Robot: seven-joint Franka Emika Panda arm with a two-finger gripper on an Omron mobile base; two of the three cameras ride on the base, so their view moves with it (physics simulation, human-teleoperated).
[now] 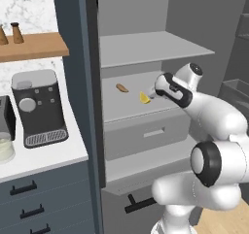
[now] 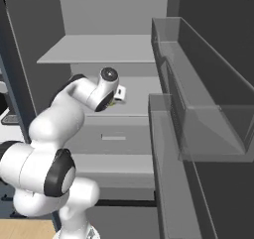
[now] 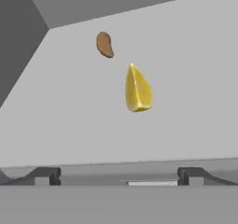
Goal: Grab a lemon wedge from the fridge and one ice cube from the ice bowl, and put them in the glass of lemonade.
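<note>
Pale grey shelves fill the open fridge (image 1: pixel 146 48), and the arm has reached in at the middle one. From where I stand the pincer (image 3: pixel 118 175) hangs just short of the shelf's front edge, its two dark tips set wide apart with nothing between them, so it is open and empty. Straight ahead of it, a little way in from that front edge and roughly midway across the shelf, lies the lemon wedge (image 3: pixel 137 89), clear of the tips. Further back and slightly to one side, well apart from the wedge, rests a brownish elongated food item (image 3: pixel 105 44).

The wedge looks tiny and light, and I would guess soft, wet-skinned and slippery, so a hard squeeze could squash it or squirt it out sideways. Its long axis runs away from the hand, pointed end toward the back of the shelf and blunt rounded end toward the front edge. Taking it across the thicker middle, one tip on each flank, seems the safest hold, rather than at the thin point.

On the counter outside stands a dark coffee machine (image 1: pixel 39 107).
</note>
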